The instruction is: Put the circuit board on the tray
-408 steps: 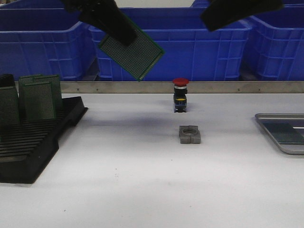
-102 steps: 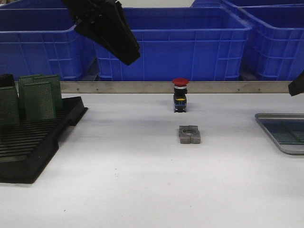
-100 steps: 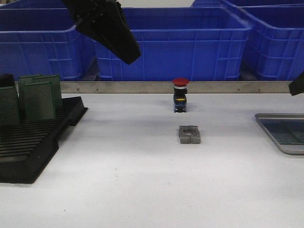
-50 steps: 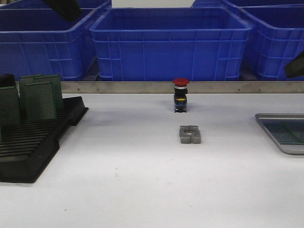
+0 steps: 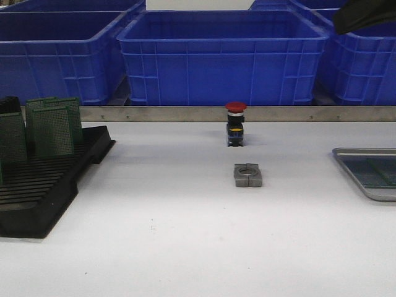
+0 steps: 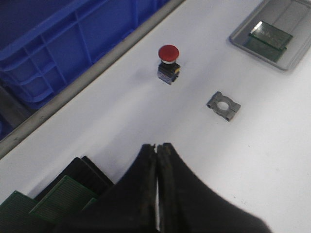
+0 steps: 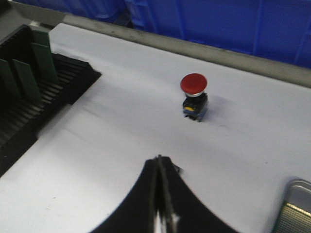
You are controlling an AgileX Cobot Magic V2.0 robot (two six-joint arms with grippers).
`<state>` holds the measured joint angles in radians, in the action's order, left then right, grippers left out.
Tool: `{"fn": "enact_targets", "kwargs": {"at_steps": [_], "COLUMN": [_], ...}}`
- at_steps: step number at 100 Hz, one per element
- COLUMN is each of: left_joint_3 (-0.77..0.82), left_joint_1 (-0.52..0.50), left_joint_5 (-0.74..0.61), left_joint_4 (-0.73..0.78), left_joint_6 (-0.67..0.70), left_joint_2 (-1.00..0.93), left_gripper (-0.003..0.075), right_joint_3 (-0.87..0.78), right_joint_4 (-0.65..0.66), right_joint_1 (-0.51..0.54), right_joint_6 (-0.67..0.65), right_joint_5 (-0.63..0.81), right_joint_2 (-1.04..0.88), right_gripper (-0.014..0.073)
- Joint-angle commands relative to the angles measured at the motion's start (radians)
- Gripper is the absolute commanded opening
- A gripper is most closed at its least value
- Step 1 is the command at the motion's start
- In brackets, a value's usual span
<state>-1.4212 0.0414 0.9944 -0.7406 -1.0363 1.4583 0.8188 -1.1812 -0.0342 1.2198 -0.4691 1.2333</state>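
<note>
The silver-grey tray [image 5: 356,151] lies at the table's right edge with green circuit boards [image 5: 374,174] flat on its floor. In the left wrist view the tray [image 6: 296,19] shows with two green boards [image 6: 270,36] in it. My left gripper [image 6: 156,148] is shut and empty, high above the table, out of the front view. My right gripper [image 7: 159,159] is shut and empty; only a dark part of the right arm [image 5: 364,13] shows in the front view, up over the crates. A corner of the tray [image 7: 297,187] shows in the right wrist view.
A black slotted rack [image 5: 43,192] with several upright green boards [image 5: 52,127] stands at the left. A red push button [image 5: 235,124] and a grey metal clamp [image 5: 247,175] sit mid-table. Big blue crates [image 5: 223,55] line the back behind a metal rail.
The left arm, which held a board earlier, has let it go and lifted out of the front view. The right arm has risen from the right edge to the top right.
</note>
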Motion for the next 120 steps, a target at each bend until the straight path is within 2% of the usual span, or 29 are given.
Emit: {"fn": "enact_targets", "kwargs": {"at_steps": [1,29,49,57,92,120], "left_joint_3": [0.059,0.338,0.539,0.608,0.879,1.034], "left_joint_1": [0.001,0.001,0.001,0.001,0.001,0.001], "left_joint_5": [-0.149,-0.354,-0.451,-0.477,-0.515,-0.521], "left_joint_4": [-0.087,-0.206,-0.32,-0.347,-0.388,-0.404], "left_joint_6": [0.01,-0.001,-0.122,-0.127,-0.154,-0.154], "left_joint_2": [-0.109,-0.339,-0.527,-0.61,-0.976,-1.217], "left_gripper": [-0.002,-0.002,-0.002,-0.002,-0.002,-0.002], "right_joint_3": [-0.025,-0.151,-0.248,-0.287,-0.436,-0.491], "right_joint_4": [-0.036,-0.037,-0.037,-0.037,-0.037,-0.036], "right_joint_1": [-0.019,-0.031,-0.031,-0.031,-0.031,-0.031], "right_joint_6": [0.024,0.03,0.03,0.03,0.031,0.031], "right_joint_5": [0.131,0.18,0.192,0.188,0.167,0.116], "right_joint_2": [-0.107,-0.373,-0.555,-0.633,-0.933,-1.022], "right_gripper": [-0.0061,-0.0061,-0.0061,-0.0061,-0.0061,-0.0061]}}
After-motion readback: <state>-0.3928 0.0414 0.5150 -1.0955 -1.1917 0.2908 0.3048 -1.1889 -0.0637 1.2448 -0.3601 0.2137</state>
